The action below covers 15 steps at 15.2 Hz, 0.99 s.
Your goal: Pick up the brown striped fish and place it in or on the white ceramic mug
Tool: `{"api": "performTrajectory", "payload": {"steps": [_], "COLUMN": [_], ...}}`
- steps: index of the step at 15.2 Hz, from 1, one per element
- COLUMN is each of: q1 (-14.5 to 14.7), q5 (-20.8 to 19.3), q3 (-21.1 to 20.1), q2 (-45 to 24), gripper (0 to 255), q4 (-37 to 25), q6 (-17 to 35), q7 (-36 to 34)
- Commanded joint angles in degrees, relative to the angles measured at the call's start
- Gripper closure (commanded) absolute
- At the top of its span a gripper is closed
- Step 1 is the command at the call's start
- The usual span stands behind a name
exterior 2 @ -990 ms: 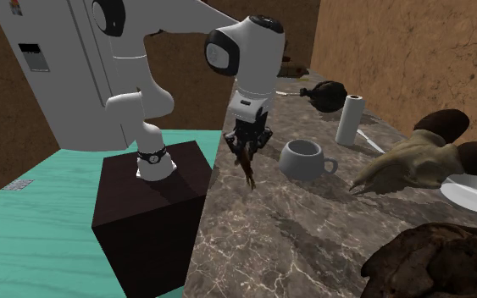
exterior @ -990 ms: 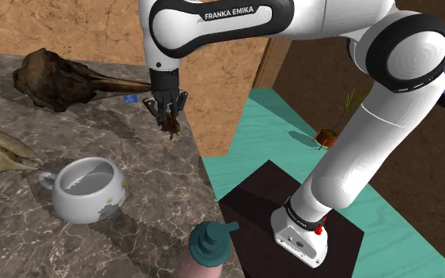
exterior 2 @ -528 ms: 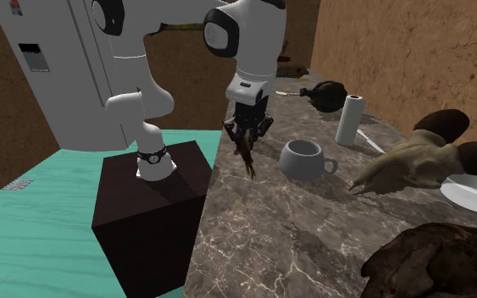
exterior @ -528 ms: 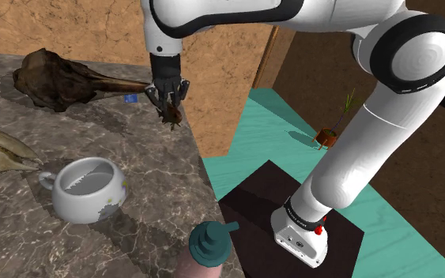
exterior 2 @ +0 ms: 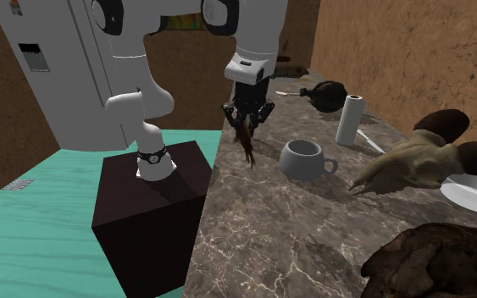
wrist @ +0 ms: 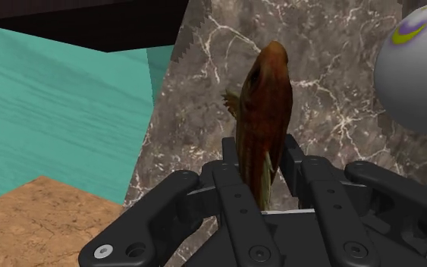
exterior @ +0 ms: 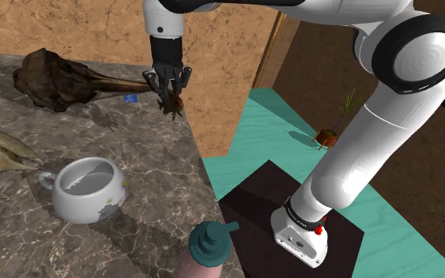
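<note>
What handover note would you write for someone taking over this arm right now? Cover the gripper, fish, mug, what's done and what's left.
The gripper is shut on the brown fish, held above the marble counter near its edge.
The white mug stands upright on the counter, apart from the fish.
Done: grasp and lift.
Left: carry over the mug, lower, release.

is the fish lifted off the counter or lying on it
Lifted: the gripper clasps the fish between its fingers, and it hangs above the marble counter, not touching it, apart from the mug.
</note>
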State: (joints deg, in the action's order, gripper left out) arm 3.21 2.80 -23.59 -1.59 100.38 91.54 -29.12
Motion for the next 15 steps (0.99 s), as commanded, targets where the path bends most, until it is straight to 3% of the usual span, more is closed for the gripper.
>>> {"api": "performTrajectory", "payload": {"steps": [1,9,15], "q1": [0.8,8.3,16.8], "q5": [-0.2,-3.6,-8.2], "q3": [-0.7,-5.4,-7.0], "q2": [-1.2,-12.1,-23.5], "gripper": [255,255,255], "q4": [-1.9,-14.9,-30.2], "q6": [-0.7,-3.3,-7.7], "q7": [-1.6,-13.9,-22.4]}}
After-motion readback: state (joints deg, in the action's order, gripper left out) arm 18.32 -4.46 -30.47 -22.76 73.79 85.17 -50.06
